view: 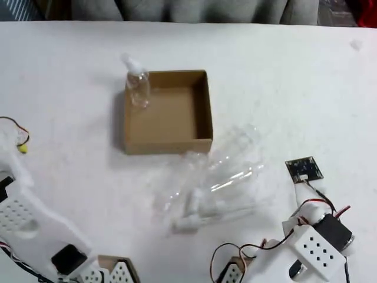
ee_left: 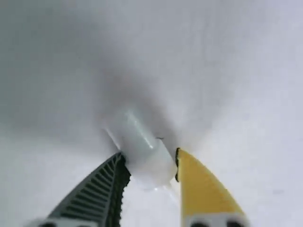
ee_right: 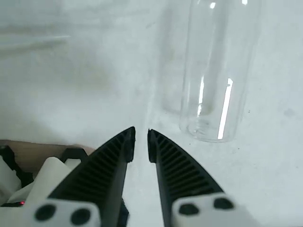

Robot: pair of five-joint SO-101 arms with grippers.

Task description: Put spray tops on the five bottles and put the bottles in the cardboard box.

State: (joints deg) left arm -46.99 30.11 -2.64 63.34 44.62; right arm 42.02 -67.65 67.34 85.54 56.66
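A plain white desk (view: 70,76) fills the high view. It is matte, with faint smudges and no pattern. Along its far edge runs a band of grey upholstered furniture (view: 206,10).

Near the middle sits the shallow, open brown cardboard box (view: 168,144). One clear plastic bottle with a white spray top (view: 139,88) stands upright at the box's far left corner, apparently just inside the wall. On the near side of the box, toward the right, a heap of clear uncapped plastic bottles (view: 230,171) lies on the desk. Loose white spray tops (view: 189,219) lie at the heap's near edge.

To the right of the heap lies a small dark square circuit board (view: 304,168) trailing red and black wires (view: 330,207). Any print on it is too small to read.

White arm housings stand at the near left corner (view: 29,230) and the near right corner (view: 312,250).

In the left wrist view, the left pincer (ee_left: 149,165), which has one dark ribbed finger and one yellow finger, is clamped on a white cylindrical spray top (ee_left: 139,142) just above the desk surface.

In the right wrist view, the right pincer (ee_right: 141,137) has its black ribbed fingers drawn together to a thin slit with nothing between them. It is near a clear bottle (ee_right: 218,71).
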